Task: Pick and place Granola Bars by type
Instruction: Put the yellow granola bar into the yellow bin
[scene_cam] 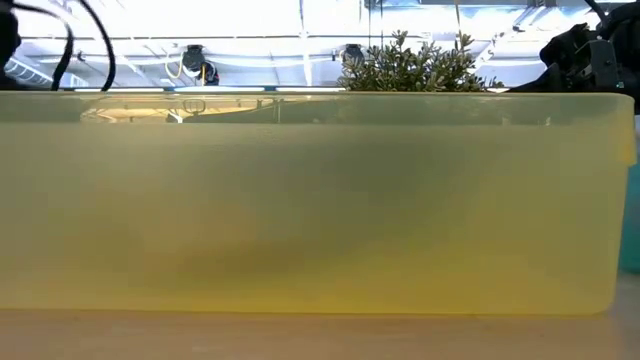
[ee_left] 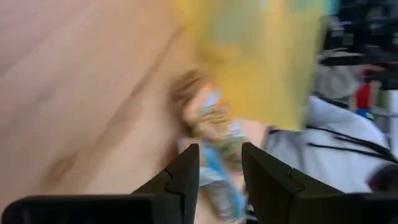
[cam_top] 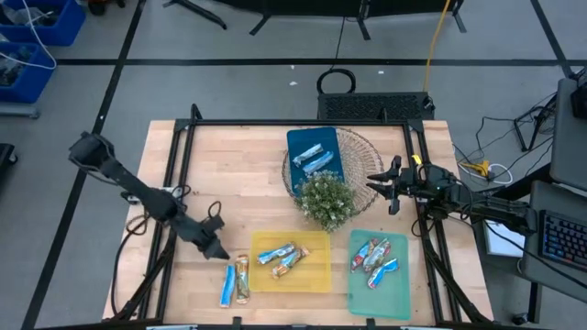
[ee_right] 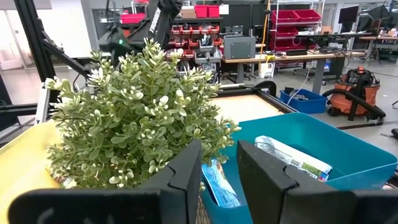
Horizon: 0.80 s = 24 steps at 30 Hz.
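- We count most of the Granola Bars already sorted: two blue-silver ones lie in the blue tray (cam_top: 315, 156) at the far middle, a small heap (cam_top: 282, 258) sits in the yellow tray (cam_top: 316, 275) near the front, and a blue-and-red cluster (cam_top: 375, 258) rests in the green tray (cam_top: 393, 293) at the near right.
- Two bars (cam_top: 237, 279) are left loose on the wooden surface (cam_top: 238, 174), just left of the yellow tray; we judge these to be the last ones to place.
- Our left pincer (cam_top: 220, 250) hovers just above and to the far side of that loose pair. In its wrist view the fingers (ee_left: 186, 177) stand a little apart with a wrapper showing between them, gripping nothing that we can see.
- Our right pincer (cam_top: 381, 184) waits at the right, beside the bushy plant (cam_top: 325, 201); its fingers (ee_right: 186, 171) are slightly apart and empty.
- From table height the yellow tray's wall fills the view and hides the bars, so we cannot check them there.
- By our estimate the sorting is near its end, with one or two picks remaining for the left arm.
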Tool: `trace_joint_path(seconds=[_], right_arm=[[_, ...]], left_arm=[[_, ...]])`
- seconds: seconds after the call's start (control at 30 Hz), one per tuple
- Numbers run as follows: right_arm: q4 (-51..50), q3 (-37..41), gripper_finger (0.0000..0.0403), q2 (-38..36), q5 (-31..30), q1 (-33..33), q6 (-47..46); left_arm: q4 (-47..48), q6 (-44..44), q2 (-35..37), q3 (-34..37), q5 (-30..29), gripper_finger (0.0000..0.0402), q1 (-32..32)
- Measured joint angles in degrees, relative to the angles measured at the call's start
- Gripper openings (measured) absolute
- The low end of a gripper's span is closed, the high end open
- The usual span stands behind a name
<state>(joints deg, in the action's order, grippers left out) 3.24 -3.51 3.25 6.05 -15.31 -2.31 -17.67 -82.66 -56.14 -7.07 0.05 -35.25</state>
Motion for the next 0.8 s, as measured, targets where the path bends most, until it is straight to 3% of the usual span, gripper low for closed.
trace_joint_path(seconds=[0.13, 0.3, 0.4, 0.53, 0.8], right_arm=[[0.0, 0.0, 0.0093, 0.0, 0.0, 0.0, 0.0], [0.0, 0.0, 0.0093, 0.0, 0.0, 0.0, 0.0], [0.0, 0.0, 0.0093, 0.0, 0.0, 0.0, 0.0], [0.0, 0.0, 0.0093, 0.0, 0.0, 0.0, 0.0], [0.0, 0.0, 0.0093, 0.0, 0.0, 0.0, 0.0]], left_arm=[[-1.1, -3.6, -7.4, -1.1, 0.4, 0.0097, -1.4], [-1.3, 1.0, -13.9, -6.9, 3.8, 0.0012, -1.6], [1.7, 3.1, -15.6, -11.4, 4.7, 0.0007, -1.6], [15.0, 2.8, -15.9, -19.1, 5.1, 0.0004, -1.6], [33.3, -3.7, -15.9, -32.0, 1.8, 0.0002, -5.3]])
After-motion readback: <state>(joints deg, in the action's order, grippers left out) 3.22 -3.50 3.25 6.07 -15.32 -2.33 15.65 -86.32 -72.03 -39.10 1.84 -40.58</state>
